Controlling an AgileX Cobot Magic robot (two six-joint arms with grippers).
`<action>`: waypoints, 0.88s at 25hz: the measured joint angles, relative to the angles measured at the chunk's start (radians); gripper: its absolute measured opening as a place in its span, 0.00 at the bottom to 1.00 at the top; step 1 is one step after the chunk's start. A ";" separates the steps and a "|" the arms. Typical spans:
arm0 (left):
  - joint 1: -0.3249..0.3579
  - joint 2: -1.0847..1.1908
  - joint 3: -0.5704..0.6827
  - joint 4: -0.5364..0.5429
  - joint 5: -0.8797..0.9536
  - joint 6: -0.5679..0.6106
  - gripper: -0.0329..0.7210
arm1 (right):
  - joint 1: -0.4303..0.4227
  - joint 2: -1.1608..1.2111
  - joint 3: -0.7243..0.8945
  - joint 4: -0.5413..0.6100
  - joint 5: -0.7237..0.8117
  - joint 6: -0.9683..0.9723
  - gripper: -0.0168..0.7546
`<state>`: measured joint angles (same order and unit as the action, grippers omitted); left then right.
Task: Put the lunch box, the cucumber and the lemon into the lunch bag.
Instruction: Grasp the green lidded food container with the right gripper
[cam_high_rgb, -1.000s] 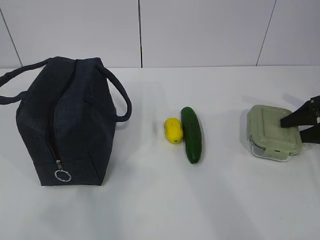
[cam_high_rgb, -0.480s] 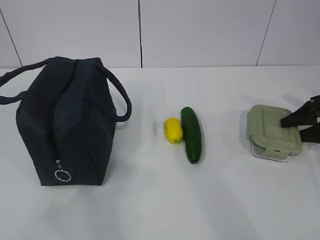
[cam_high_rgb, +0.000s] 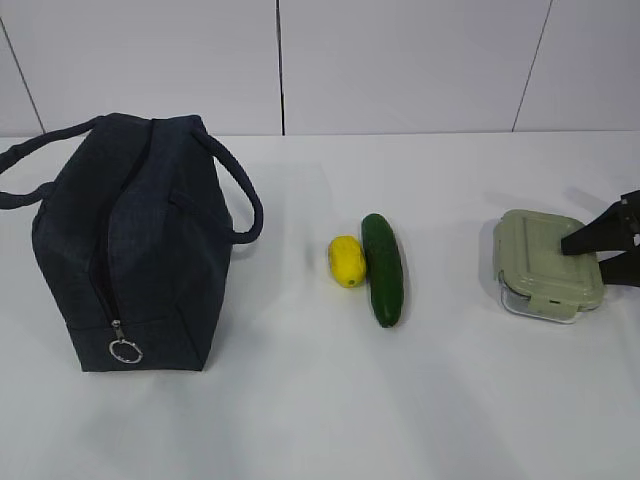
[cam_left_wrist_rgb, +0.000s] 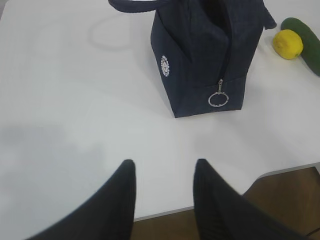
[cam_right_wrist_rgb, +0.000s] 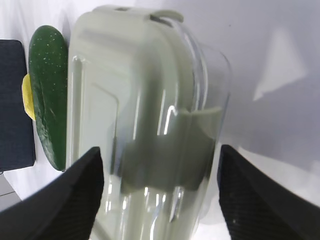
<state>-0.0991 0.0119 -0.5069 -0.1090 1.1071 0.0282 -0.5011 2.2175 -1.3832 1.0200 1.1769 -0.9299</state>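
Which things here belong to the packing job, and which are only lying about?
Belong to the job:
- lunch bag
- lunch box
- cucumber
- lemon

Just lying about:
- nothing; only the bare white table is left

We see a plain white desk (cam_high_rgb: 300, 420) running back to a pale panelled wall (cam_high_rgb: 400, 60) with thin dark seams. Past the desk's near edge we glimpse a brown floor (cam_left_wrist_rgb: 280, 200).
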 joint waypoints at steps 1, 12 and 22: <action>0.000 0.000 0.000 0.000 0.000 0.000 0.39 | 0.000 0.000 0.000 0.000 0.000 0.000 0.71; 0.000 0.000 0.000 0.000 0.000 0.000 0.36 | 0.000 0.000 0.000 -0.027 0.000 0.000 0.71; 0.000 0.000 0.000 0.000 0.000 0.000 0.36 | 0.000 0.000 0.000 -0.024 0.002 0.000 0.63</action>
<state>-0.0991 0.0119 -0.5069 -0.1090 1.1071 0.0282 -0.5011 2.2175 -1.3832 0.9956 1.1787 -0.9299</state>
